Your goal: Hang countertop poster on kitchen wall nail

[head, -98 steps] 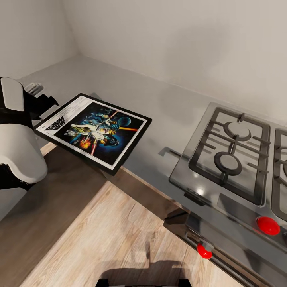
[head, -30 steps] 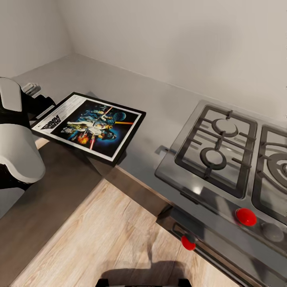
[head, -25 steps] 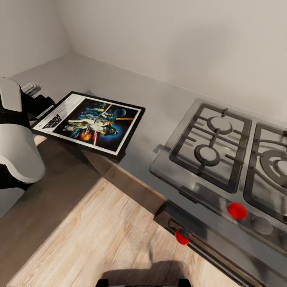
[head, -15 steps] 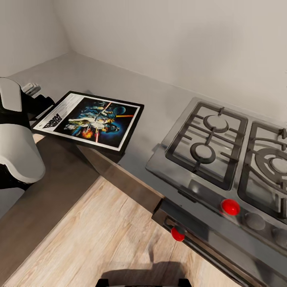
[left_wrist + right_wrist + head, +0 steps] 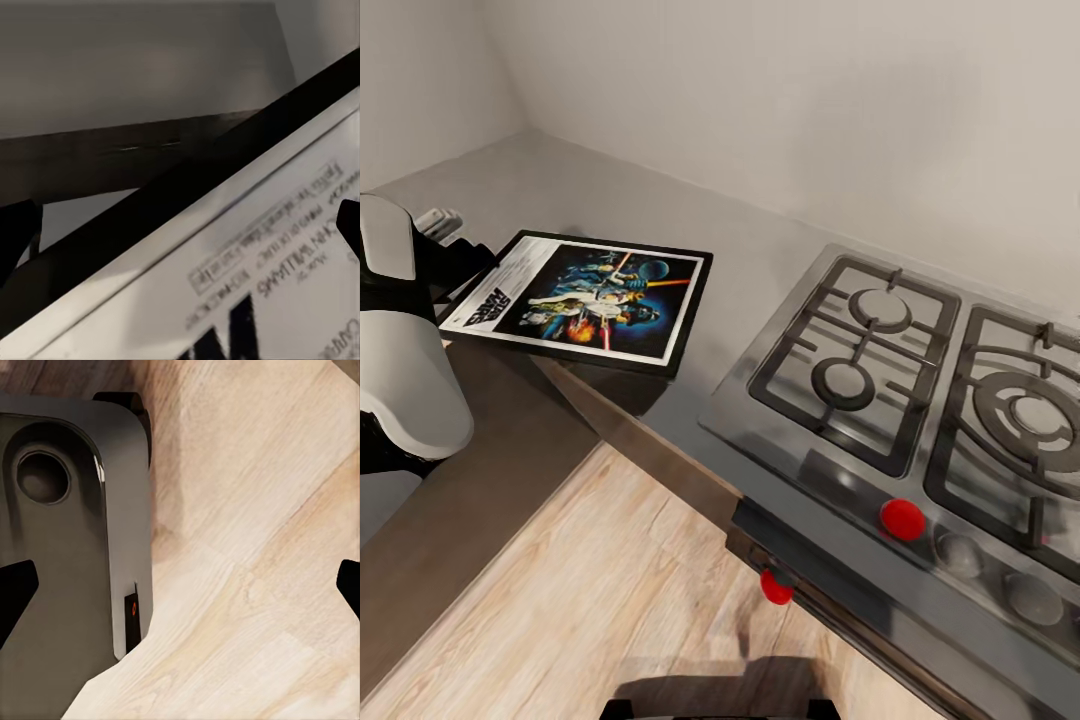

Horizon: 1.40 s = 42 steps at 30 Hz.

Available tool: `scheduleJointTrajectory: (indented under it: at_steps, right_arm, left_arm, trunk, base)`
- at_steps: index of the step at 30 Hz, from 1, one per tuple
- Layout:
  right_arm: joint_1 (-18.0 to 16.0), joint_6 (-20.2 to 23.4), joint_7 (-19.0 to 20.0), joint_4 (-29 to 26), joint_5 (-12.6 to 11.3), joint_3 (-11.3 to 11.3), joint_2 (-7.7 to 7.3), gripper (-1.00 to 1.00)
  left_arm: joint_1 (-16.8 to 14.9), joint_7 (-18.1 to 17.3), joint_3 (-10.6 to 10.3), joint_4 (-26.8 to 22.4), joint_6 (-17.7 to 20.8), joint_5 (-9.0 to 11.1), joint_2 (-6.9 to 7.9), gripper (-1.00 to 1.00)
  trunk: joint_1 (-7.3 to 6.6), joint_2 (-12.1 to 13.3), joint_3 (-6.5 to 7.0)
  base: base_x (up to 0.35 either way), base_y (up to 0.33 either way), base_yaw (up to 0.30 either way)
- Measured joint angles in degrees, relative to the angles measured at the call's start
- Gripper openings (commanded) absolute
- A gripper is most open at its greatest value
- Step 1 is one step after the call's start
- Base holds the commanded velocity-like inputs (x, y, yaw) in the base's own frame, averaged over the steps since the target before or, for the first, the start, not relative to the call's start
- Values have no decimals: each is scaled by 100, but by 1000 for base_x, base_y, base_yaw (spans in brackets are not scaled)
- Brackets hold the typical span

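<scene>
The black-framed poster (image 5: 585,298) hangs flat and face up just above the light grey kitchen countertop (image 5: 660,215), casting a shadow near the counter's front edge. Its white title strip points toward my left arm. My left gripper (image 5: 463,262) is wide open at that title end, partly hidden behind my white forearm. In the left wrist view the poster's frame and printed border (image 5: 247,247) run across close up, with a dark fingertip (image 5: 15,236) at each side. My right gripper (image 5: 180,585) is open, hanging low over the wooden floor (image 5: 262,547).
A steel gas hob (image 5: 920,400) with black grates and red knobs (image 5: 902,518) takes up the counter's right part. Plain walls (image 5: 810,110) meet in a corner at the back left. Dark cabinet fronts (image 5: 480,480) stand below. My dark base (image 5: 67,525) sits beside the right gripper.
The whole view has shifted, so the hob and counter slide left in the picture. The poster stays at my left gripper and now sits more over the counter.
</scene>
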Motion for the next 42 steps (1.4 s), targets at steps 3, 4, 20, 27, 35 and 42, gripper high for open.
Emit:
scheduleJointTrajectory:
  at_steps: [3, 4, 20, 27, 35, 42]
  right_arm:
    - [0, 0, 0, 0, 0, 0, 0, 100]
    - [0, -1, 0, 0, 0, 0, 0, 100]
    - [0, 0, 0, 0, 0, 0, 0, 100]
    - [0, 0, 0, 0, 0, 4, 0, 100]
    - [0, 0, -6, 0, 0, 2, 0, 100]
    - [0, -6, -9, 0, 0, 0, 0, 100]
  left_arm:
    - [0, -4, 0, 1, -2, 11, 0, 100]
    - [1, -6, 0, 0, -9, 38, 0, 100]
    - [2, 31, 7, 212, -7, 129, -1, 100]
    - [3, 39, 0, -291, 4, 126, -11, 100]
    - [3, 46, -30, -805, 31, 127, -43, 100]
    - [71, 25, -26, -1034, 69, 185, -82, 100]
  trunk:
    - [0, 0, 0]
    - [1, 0, 0]
    - [1, 0, 0]
    - [0, 0, -1]
    - [1, 0, -1]
    - [2, 0, -1]
  base:
    - [-38, -50, 0]
    - [-115, -117, 0]
    - [-87, -84, 0]
    - [-3, -3, 0]
    - [0, 0, 0]
    - [-62, 0, 0]
